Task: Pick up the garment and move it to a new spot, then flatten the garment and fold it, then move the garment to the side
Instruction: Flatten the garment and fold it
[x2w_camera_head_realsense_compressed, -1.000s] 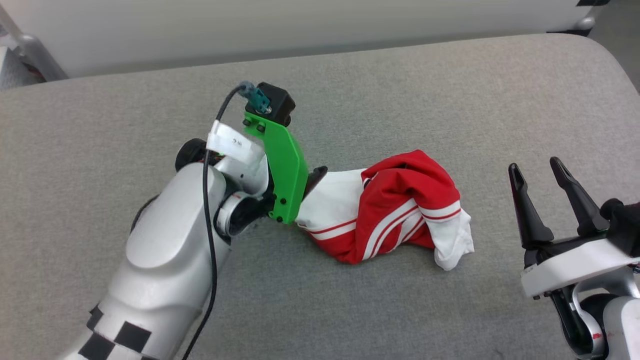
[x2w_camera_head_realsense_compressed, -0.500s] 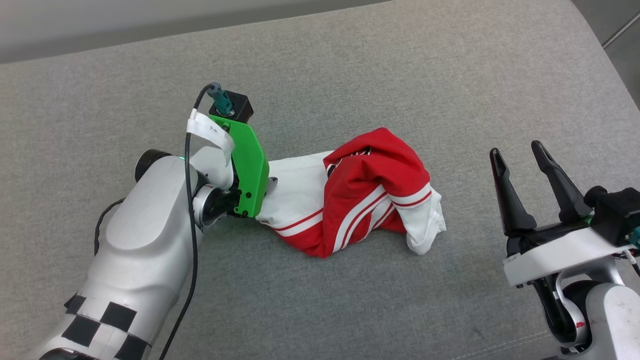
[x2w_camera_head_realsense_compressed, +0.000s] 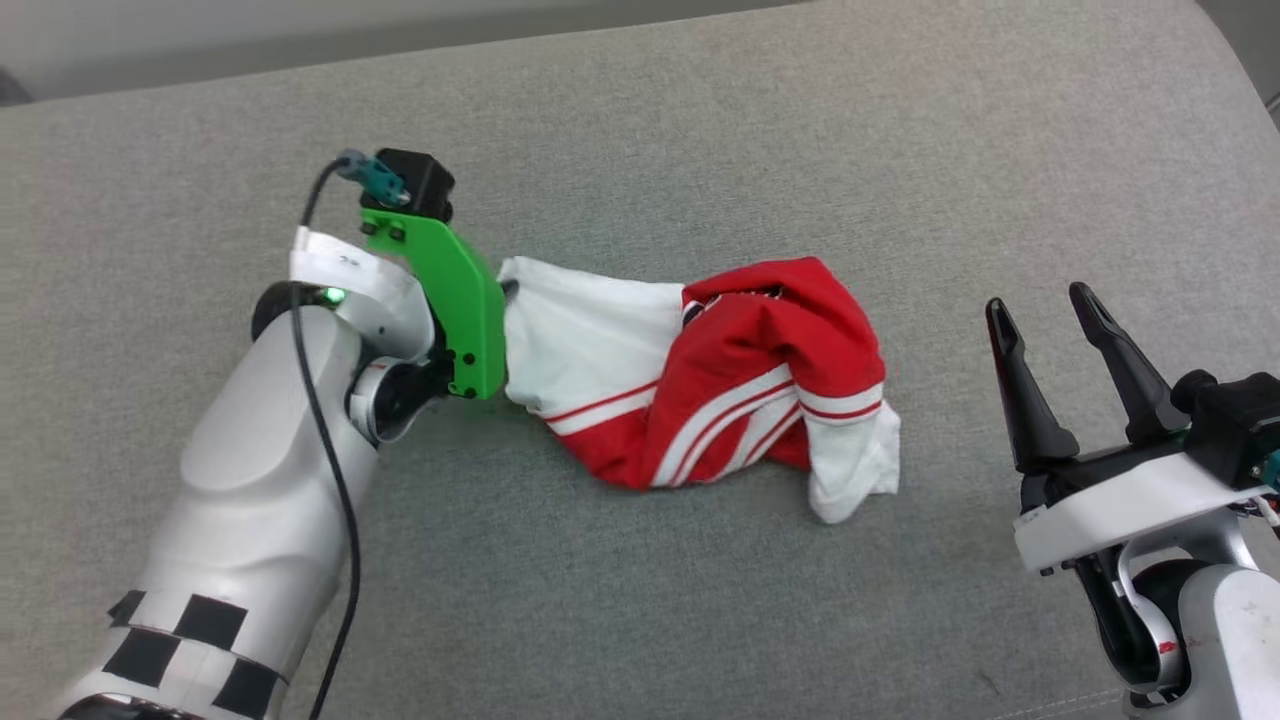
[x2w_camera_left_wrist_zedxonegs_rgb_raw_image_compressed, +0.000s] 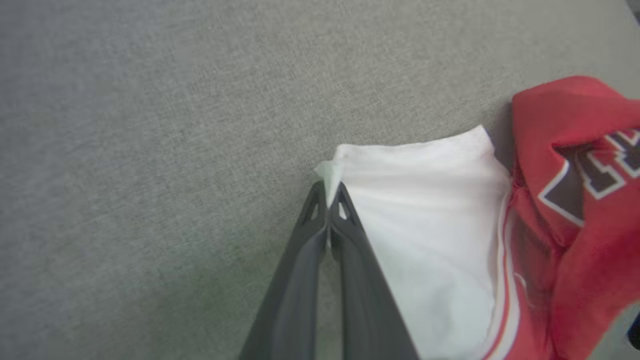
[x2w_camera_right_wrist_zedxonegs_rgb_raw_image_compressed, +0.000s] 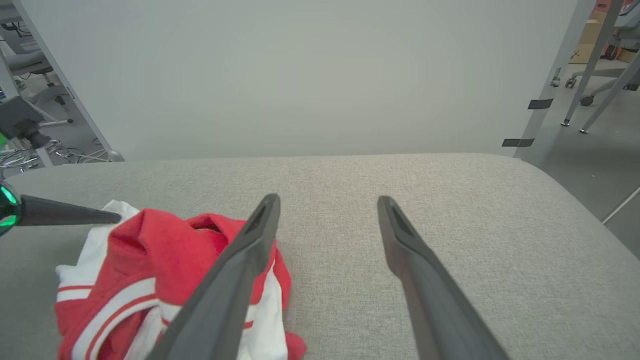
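The garment (x2w_camera_head_realsense_compressed: 720, 375), a red jersey with white sleeves and striped trim, lies bunched in the middle of the grey padded surface. In the left wrist view my left gripper (x2w_camera_left_wrist_zedxonegs_rgb_raw_image_compressed: 328, 192) is shut on the corner of its white sleeve (x2w_camera_left_wrist_zedxonegs_rgb_raw_image_compressed: 430, 210), and black lettering (x2w_camera_left_wrist_zedxonegs_rgb_raw_image_compressed: 590, 175) shows on the red part. In the head view the green wrist bracket (x2w_camera_head_realsense_compressed: 455, 300) hides those fingers at the garment's left end. My right gripper (x2w_camera_head_realsense_compressed: 1045, 310) stands open to the garment's right, apart from it; the garment (x2w_camera_right_wrist_zedxonegs_rgb_raw_image_compressed: 165, 280) lies left of its fingers (x2w_camera_right_wrist_zedxonegs_rgb_raw_image_compressed: 245, 255).
The grey padded surface (x2w_camera_head_realsense_compressed: 700, 150) stretches on all sides of the garment, its rounded back edge meeting a pale wall (x2w_camera_right_wrist_zedxonegs_rgb_raw_image_compressed: 300, 75). Metal frame legs (x2w_camera_right_wrist_zedxonegs_rgb_raw_image_compressed: 545, 100) and chair bases stand on the floor beyond the right edge.
My left gripper has shut on the white sleeve corner. The head camera has shifted. The right gripper stays open.
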